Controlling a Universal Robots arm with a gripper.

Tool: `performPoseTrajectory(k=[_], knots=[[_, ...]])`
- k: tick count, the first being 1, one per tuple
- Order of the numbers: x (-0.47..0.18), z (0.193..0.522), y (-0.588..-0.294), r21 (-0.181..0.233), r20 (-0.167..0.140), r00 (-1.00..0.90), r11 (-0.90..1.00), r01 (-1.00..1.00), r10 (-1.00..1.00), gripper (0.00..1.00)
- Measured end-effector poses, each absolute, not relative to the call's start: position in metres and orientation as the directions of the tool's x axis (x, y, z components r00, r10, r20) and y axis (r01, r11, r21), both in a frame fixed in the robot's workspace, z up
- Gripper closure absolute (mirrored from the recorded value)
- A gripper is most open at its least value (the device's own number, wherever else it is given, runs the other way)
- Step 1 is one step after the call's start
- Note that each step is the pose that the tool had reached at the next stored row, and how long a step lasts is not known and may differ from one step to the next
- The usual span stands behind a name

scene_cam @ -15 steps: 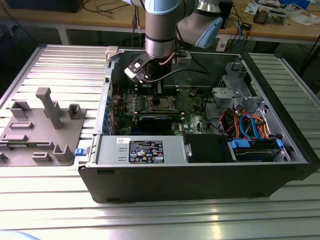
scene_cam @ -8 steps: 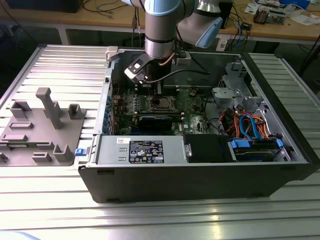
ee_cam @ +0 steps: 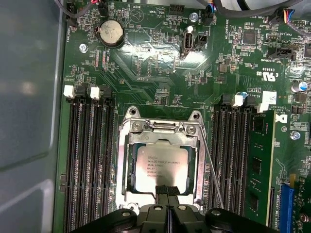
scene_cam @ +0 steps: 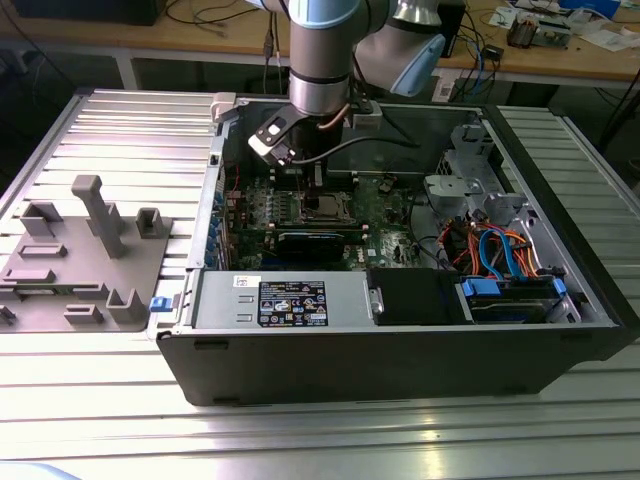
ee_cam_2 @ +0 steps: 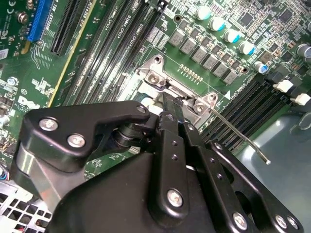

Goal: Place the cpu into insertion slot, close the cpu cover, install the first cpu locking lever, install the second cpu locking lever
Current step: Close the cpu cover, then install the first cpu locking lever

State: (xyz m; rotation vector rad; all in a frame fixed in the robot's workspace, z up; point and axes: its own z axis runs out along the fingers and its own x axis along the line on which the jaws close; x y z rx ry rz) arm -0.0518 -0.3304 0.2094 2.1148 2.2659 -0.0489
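My black metal fingers point(ee_cam: 167, 190) are pressed flat together with nothing held between them. Their joined tip sits at the edge of the thin silvery metal frame of the cpu cover point(ee_cam: 127, 160), on the side opposite its hinge. I cannot tell whether I touch it or hang just above.

The small flat square cpu with the silver-grey metal top point(ee_cam: 164, 167) lies in the square, silver-rimmed insertion slot point(ee_cam: 132, 124) and shows through the cover's window. The cover looks to be lying down around it.

I judge the chip to be light, rigid and smooth-topped, so it would slip under a pinch. Its underside and the socket contacts are delicate, so it should only be taken by its edges and never dragged. The cover is stamped sheet metal, stiff across but springy at the hinge. It wants an even push on the plain frame, not on the chip.

Beside the slot, a thin bright steel wire locking lever point(ee_cam: 213, 174) runs free along the long black memory slots point(ee_cam: 90, 160) on the green circuit board point(ee_cam: 146, 63). It looks whippy and round, and likely to slide off smooth fingers.
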Motion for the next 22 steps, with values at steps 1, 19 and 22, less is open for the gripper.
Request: performPoseTrajectory(k=[1, 19, 22], knots=[[-0.052, 0.210, -0.330, 0.005, -0.052, -0.069, 0.069, 0.998, 0.996, 0.89], [-0.024, 0.209, -0.330, 0.005, -0.053, -0.069, 0.069, 0.998, 0.996, 0.89], [-0.024, 0.209, -0.330, 0.005, -0.053, -0.069, 0.069, 0.998, 0.996, 0.89]])
